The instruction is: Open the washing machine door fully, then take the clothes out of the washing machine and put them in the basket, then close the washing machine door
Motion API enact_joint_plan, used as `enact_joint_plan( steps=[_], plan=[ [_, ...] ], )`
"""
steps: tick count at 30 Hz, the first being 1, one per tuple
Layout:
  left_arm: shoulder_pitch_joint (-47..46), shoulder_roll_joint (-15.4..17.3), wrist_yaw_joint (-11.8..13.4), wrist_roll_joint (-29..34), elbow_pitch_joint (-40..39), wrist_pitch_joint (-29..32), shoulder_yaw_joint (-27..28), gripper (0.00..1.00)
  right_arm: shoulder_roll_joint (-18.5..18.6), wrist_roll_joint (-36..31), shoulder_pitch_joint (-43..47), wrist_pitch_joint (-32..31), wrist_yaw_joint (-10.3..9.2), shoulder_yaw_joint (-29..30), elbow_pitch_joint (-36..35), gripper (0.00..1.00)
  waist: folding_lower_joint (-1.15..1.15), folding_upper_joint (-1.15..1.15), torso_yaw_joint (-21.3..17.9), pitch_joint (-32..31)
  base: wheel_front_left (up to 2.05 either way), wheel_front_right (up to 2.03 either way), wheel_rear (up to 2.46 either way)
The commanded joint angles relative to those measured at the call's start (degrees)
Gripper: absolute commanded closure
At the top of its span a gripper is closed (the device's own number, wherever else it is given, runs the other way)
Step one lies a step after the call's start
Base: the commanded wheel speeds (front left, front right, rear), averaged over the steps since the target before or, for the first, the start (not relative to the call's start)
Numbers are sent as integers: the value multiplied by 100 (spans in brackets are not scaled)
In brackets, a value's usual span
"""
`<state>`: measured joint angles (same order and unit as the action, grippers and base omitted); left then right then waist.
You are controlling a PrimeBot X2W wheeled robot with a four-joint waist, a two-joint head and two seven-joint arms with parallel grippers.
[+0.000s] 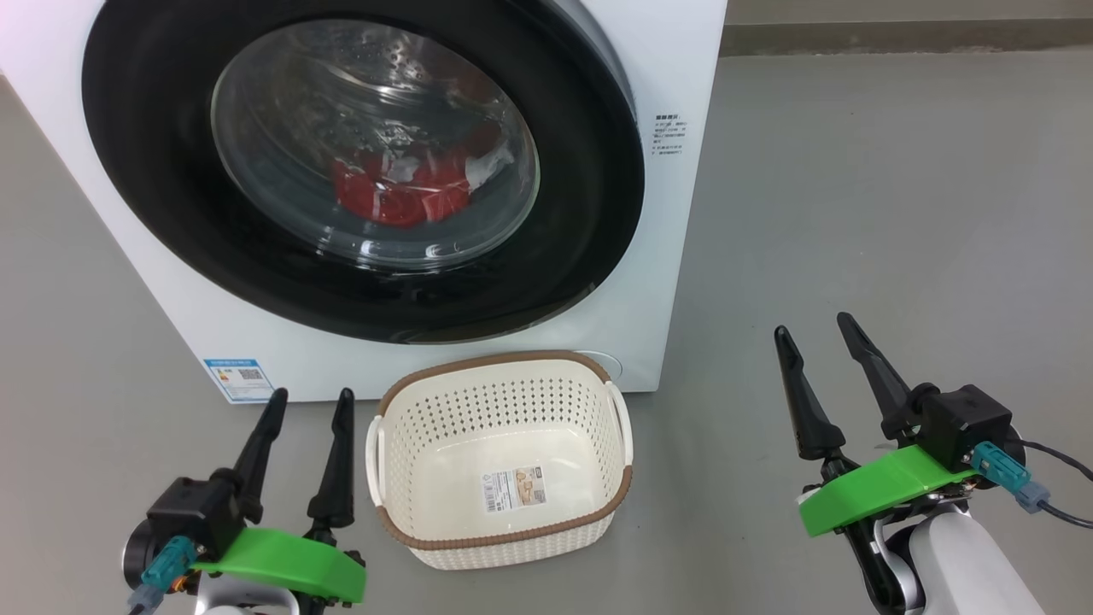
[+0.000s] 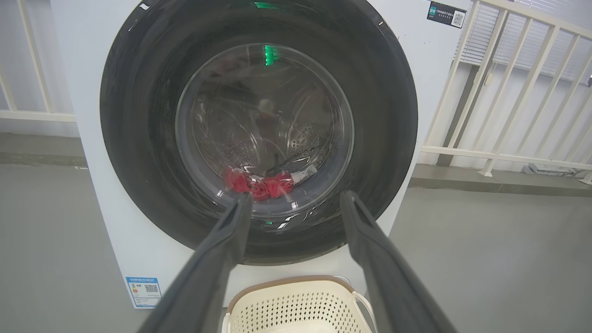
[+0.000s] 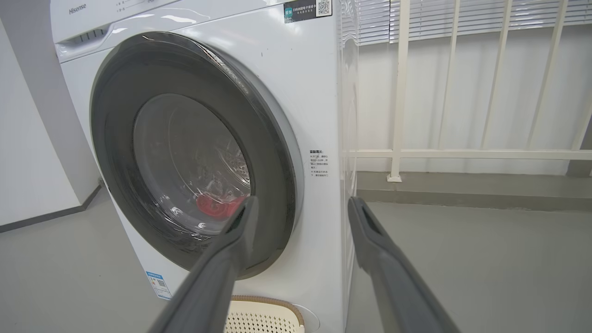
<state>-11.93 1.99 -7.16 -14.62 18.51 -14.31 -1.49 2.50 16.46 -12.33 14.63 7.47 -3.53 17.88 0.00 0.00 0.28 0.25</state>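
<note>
Both stand empty, fingers spread: the left gripper (image 1: 312, 397) just beside the basket (image 1: 504, 359), the right gripper (image 1: 813, 326) well apart. The washing machine door (image 1: 581, 171) looks shut over the red clothes (image 1: 397, 192). Best to catch the rim's right edge and swing it wide, clear of the basket.

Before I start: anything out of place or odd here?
Only the glossy black round washing machine door: its right edge seems to stand slightly off the white washing machine. The cream perforated basket stands upright.
</note>
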Motion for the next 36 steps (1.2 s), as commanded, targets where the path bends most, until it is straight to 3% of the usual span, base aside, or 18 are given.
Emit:
enact_joint_plan(
  steps=[1,16,17,18,19,20,26,28,36],
  plan=[
    [-181,89,-33,-5,-120,-69,160,0,38,-77,-196,37,2,-139,-121,0,0,0,-1,-4,0,0,0],
    [-172,89,-33,-95,-226,-69,108,0,38,-182,-224,37,2,-127,-157,0,0,0,45,118,0,0,0],
    [-178,89,-33,-98,-252,-69,99,0,38,-184,-242,37,2,-130,-165,12,0,0,52,146,0,0,0],
    [-188,89,-33,-97,-282,-69,87,0,38,-183,-264,37,2,-133,-177,53,0,0,62,183,0,0,0],
    [-200,89,-33,-97,-310,-69,77,0,38,-175,-288,37,2,-153,-180,86,0,0,71,220,0,0,0],
    [-212,89,-33,-98,-343,-69,69,0,38,-172,-323,37,2,-166,-180,100,0,0,79,261,0,0,0],
    [-286,117,-33,-56,-568,-69,37,0,38,274,-680,37,2,-203,-200,100,0,0,110,587,0,0,0],
    [-342,139,-33,-29,-706,-69,-19,0,38,930,-971,37,2,-245,-165,100,0,0,130,783,0,0,0],
    [-543,180,-33,-25,-1053,-69,-110,0,281,2551,-1832,37,2,-551,105,100,0,0,221,1324,0,0,0]
  ],
)
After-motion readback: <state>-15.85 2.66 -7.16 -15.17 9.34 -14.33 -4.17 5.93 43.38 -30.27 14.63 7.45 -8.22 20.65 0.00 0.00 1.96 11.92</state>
